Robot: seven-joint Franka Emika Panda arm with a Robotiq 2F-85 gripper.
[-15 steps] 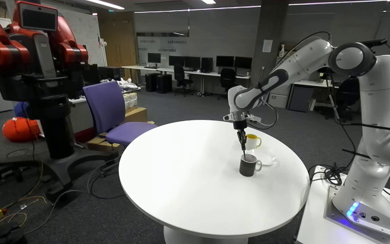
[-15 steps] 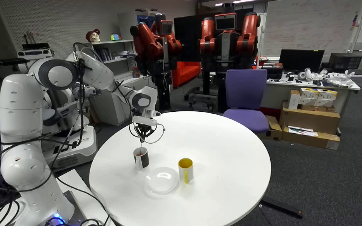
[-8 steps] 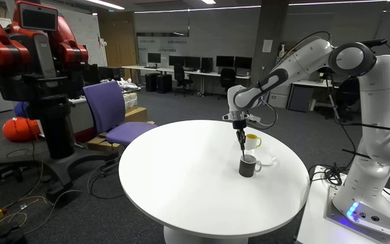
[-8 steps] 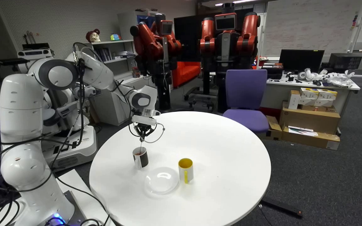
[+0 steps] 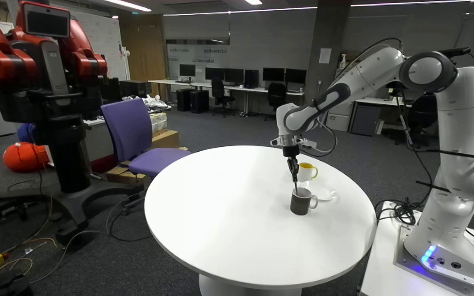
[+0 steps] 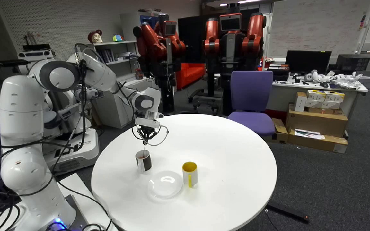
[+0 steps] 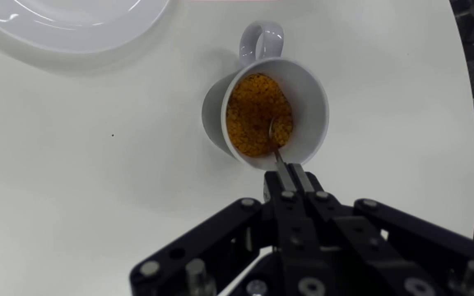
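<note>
A smooth, round white table [image 6: 226,141] is spread beneath the clenched black gripper [image 7: 289,165]. A glossy round plate [image 6: 165,184] is cut off in the wrist view and partly blocked by a dark-sided mug [image 5: 300,203] in an exterior view; just beside the plate, a yellow-lined mug [image 6: 190,176] is set. In the dark-sided mug, speckled amber contents [image 7: 253,107] are seen, and into them a slim metal spoon [image 7: 277,154], grasped by the gripper, is dipped, its bowl barely discernible.
</note>
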